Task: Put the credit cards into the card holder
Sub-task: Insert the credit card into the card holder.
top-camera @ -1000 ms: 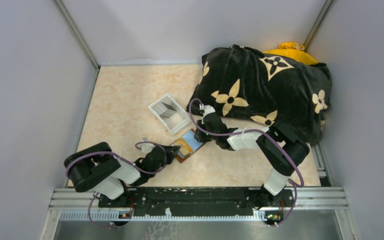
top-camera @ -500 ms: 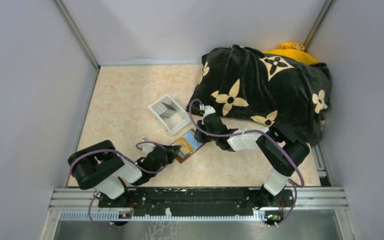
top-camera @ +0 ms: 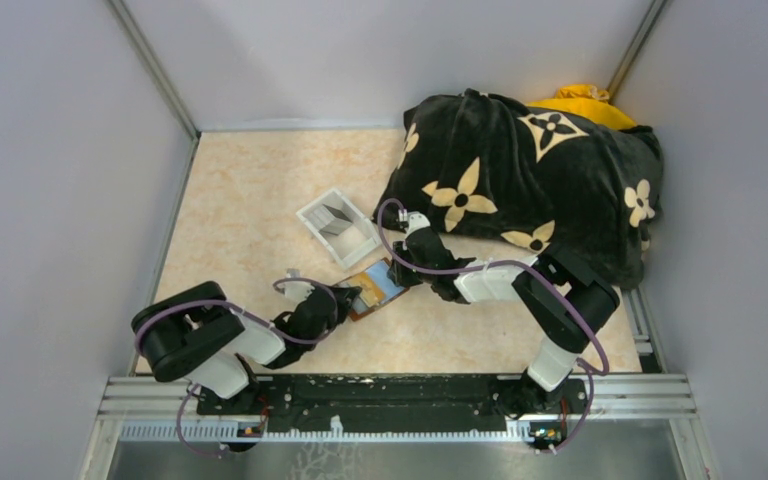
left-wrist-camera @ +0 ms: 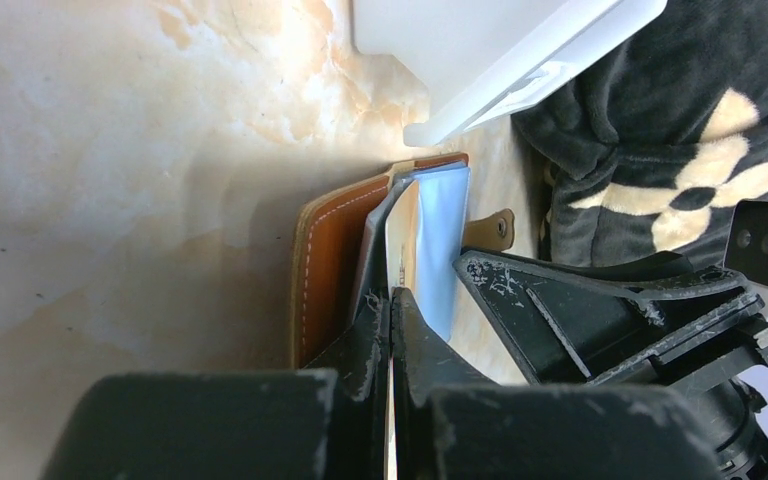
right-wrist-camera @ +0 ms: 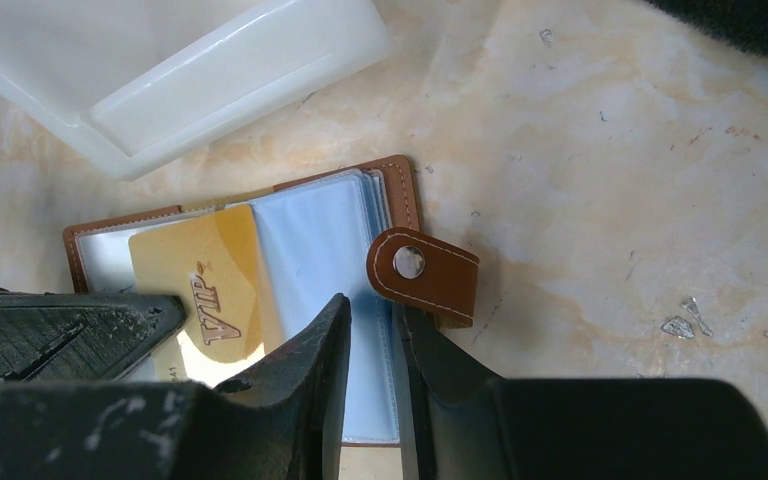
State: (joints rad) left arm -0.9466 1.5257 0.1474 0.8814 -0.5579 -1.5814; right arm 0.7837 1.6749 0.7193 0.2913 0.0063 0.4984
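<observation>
Holder [right-wrist-camera: 400,176]: brown stitched leather, lying open and flat on the table [top-camera: 250,190], just in front of the tray [right-wrist-camera: 220,70]. Glossy clear sleeves [right-wrist-camera: 310,235] are fanned inside it. A rounded tab [right-wrist-camera: 430,275] with a metal snap is folded over its right edge.

Card [right-wrist-camera: 205,285]: gold, thin, rigid, printed "VIP", seen lying over the left leaves of the holder. How far it is seated in a sleeve cannot be told.

Left gripper [left-wrist-camera: 390,300]: fingers pressed together on the card's near edge.

Right gripper [right-wrist-camera: 370,325]: fingers drawn to a narrow gap, with the sleeve leaves pinched between them beside the tab.

Tray: translucent white plastic, rectangular, with rounded corners.

Blanket [top-camera: 520,170]: black plush with tan flower motifs, heaped at far right.

Against 0.5 s earlier: the left arm's elbow is shifted slightly left. The holder has shifted and turned slightly; tray, blanket and right arm are unchanged in place.
</observation>
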